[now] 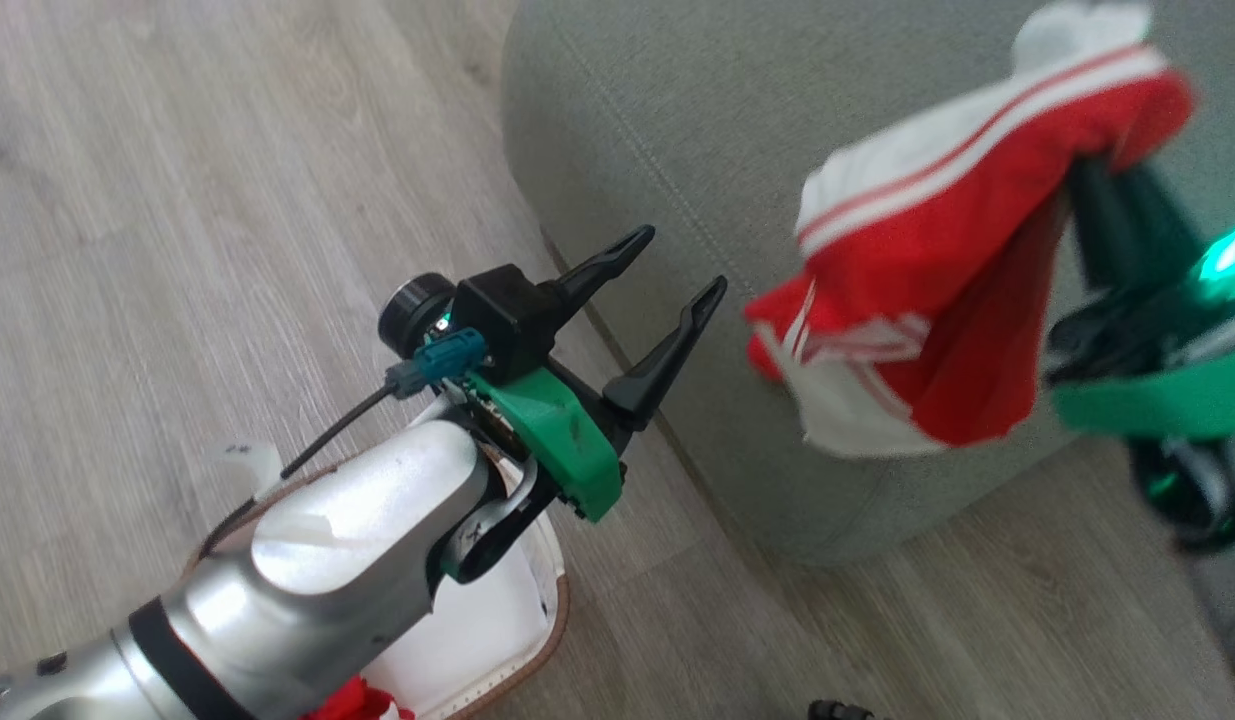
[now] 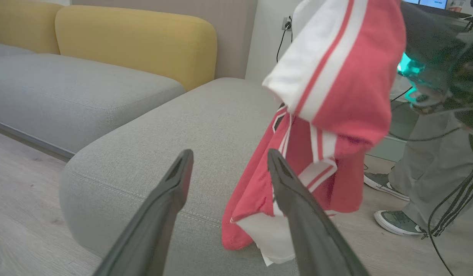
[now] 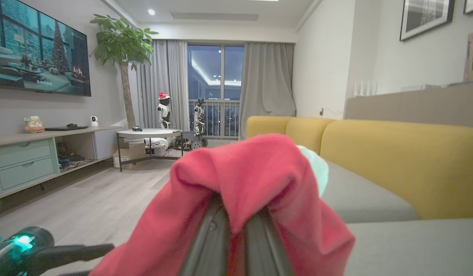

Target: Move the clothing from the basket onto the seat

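Note:
A piece of the clothing, red with white panels and stripes, hangs from my right gripper above the front corner of the grey-green seat. That gripper is shut on the clothing, which drapes over its fingertips and hides them. My left gripper is open and empty, to the left of the hanging clothing and pointing at the seat. The basket stands on the floor under my left forearm, with a bit of red cloth in it.
Wooden floor runs left of the seat. Yellow backrests stand behind the cushions. A person's legs and shoes are beside the seat's far end. A round table and a TV cabinet stand across the room.

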